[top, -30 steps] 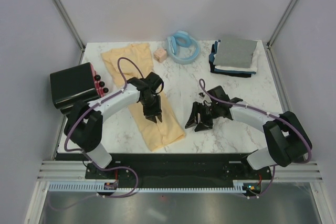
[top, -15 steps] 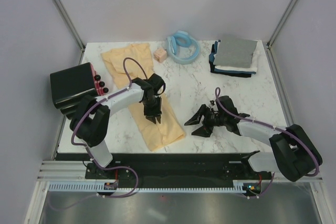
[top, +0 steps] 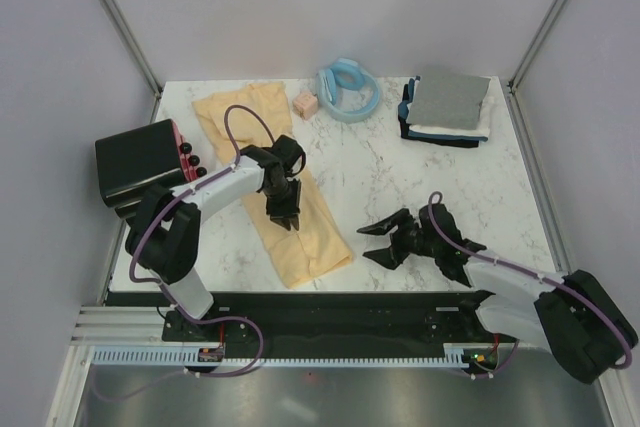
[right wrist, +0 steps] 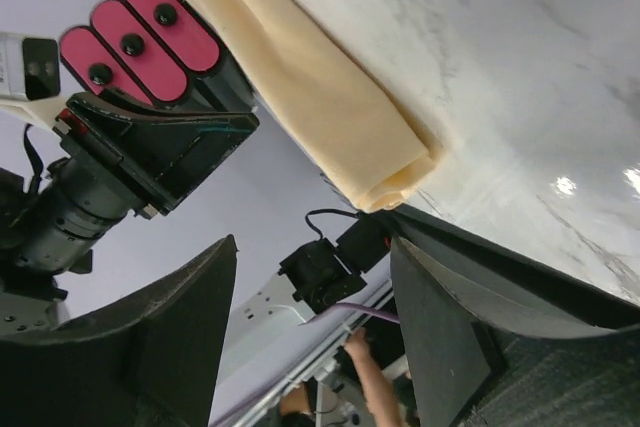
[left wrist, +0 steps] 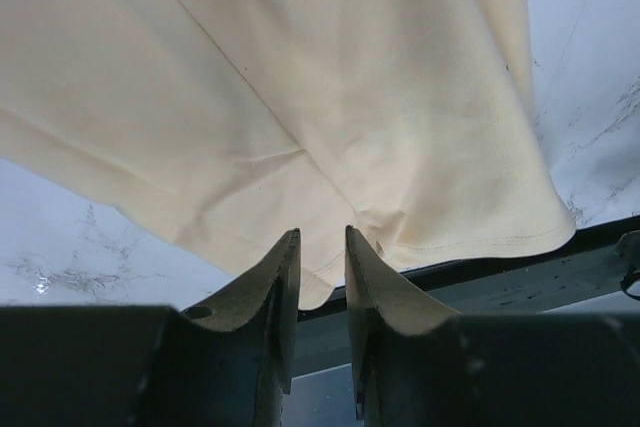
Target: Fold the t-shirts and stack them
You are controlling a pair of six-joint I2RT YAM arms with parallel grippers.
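The cream t-shirt (top: 315,247) lies folded lengthwise on the left of the surface (top: 350,162), its near end by the edge. The left hand (top: 280,219) hovers above it, barely parted and empty; the right hand (top: 372,244) gapes empty nearby. Pinching only one layer risks undoing the fold.

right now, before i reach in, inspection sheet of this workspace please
surface: white marble table, no spills seen
job's things: pale yellow t-shirt folded into a long strip, left side; stack of folded t-shirts, grey on top, far right corner
clutter: light blue ring, small pink cube, black box with pink-red side at the left edge
grippers: left gripper over the yellow t-shirt, jaws barely apart, nothing between; right gripper wide open over bare table
cables: purple cable looped along each arm
surroundings: pale walls, metal frame posts
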